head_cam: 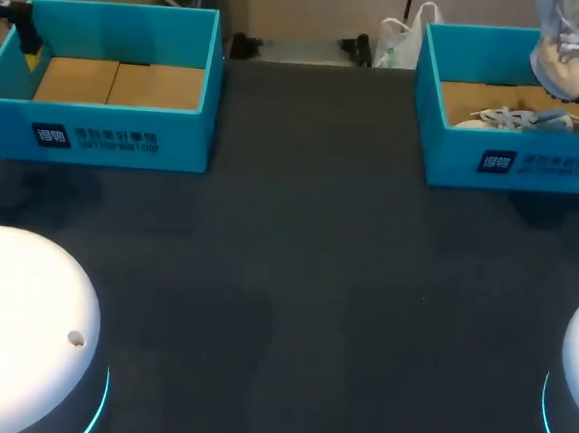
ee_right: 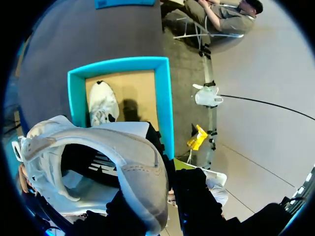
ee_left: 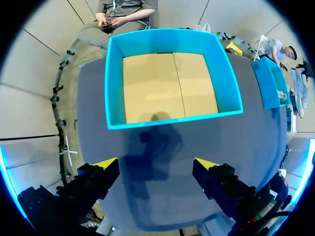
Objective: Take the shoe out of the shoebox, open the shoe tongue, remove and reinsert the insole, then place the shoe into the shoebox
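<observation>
The shoe (head_cam: 571,53) is up in the air, hanging clear above the far right corner of the right shoebox (head_cam: 430,107), sole toward the box. From the right wrist, the right gripper (ee_right: 160,194) has it by the collar: the padded rim of the shoe (ee_right: 123,157) runs between the two dark fingers, one on the inside and one on the outside, clamped tight on that wall. The opening of the shoe faces the camera. Whether the insole sits inside cannot be told.

Down in the right shoebox (ee_right: 165,98) a second shoe (ee_right: 102,104) lies on the cardboard floor, pale and laced, directly under the lifted one. The head view shows that second shoe (head_cam: 538,120) stretched along the front wall of the same box.

Well apart from the right shoebox, across the dark table (head_cam: 295,277), stands the left shoebox (head_cam: 96,126), the same bright blue, with only its cardboard floor showing. The left gripper (head_cam: 27,40) sits at that box's outer wall, on the side farthest from the right shoebox. In its own wrist view the left gripper (ee_left: 155,164) is spread wide, yellow tips far apart with nothing between them. The left shoebox (ee_left: 113,83) lies ahead of the fingers, and a slice of the right shoebox (ee_left: 267,83) shows off to one side.
</observation>
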Robot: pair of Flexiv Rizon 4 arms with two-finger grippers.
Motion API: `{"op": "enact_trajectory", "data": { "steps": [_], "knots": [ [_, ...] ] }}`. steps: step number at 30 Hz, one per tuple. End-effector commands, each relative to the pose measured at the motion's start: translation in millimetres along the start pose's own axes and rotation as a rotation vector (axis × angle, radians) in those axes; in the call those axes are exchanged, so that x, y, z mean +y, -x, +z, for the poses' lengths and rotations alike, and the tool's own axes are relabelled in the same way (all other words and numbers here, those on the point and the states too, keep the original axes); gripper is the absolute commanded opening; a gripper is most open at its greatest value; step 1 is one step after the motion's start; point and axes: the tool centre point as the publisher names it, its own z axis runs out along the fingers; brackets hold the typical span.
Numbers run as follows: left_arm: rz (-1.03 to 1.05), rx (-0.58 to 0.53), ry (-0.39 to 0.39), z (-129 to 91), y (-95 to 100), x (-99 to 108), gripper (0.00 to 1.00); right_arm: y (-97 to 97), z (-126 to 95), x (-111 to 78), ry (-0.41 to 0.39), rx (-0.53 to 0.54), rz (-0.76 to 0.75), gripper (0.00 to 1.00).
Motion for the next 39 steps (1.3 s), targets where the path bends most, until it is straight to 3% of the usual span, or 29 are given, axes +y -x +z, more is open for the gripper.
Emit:
{"op": "enact_trajectory", "data": {
  "steps": [1, 9, 14, 20, 28, 35, 39],
  "knots": [
    [0.001, -0.002, -0.012, -0.1, -0.3, 6.0, 1.0, 29.1, 10.5, -8.0, 0.016, 0.039, 0.001, 0.0],
    [0.001, -0.002, -0.012, -0.1, -0.3, 6.0, 1.0, 52.1, 15.1, -25.4, 0.007, 0.022, -0.017, 0.0],
    [0.001, -0.002, -0.012, -0.1, -0.3, 6.0, 1.0, 53.3, 18.4, -34.5, -0.014, 0.039, 0.02, 0.0],
    [0.001, -0.002, -0.012, -0.1, -0.3, 6.0, 1.0, 50.2, 21.3, -57.8, -0.012, 0.085, 0.242, 0.0],
    [0.001, -0.002, -0.012, -0.1, -0.3, 6.0, 1.0, 47.8, 22.0, -78.7, -0.167, 0.174, 0.592, 0.0],
    [0.001, -0.002, -0.012, -0.1, -0.3, 6.0, 1.0, 41.0, 20.1, -78.7, -0.217, 0.196, 0.825, 0.0],
    [0.001, -0.002, -0.012, -0.1, -0.3, 6.0, 1.0, 27.1, 18.4, -75.2, -0.244, 0.209, 0.947, 0.0]
  ]
}}
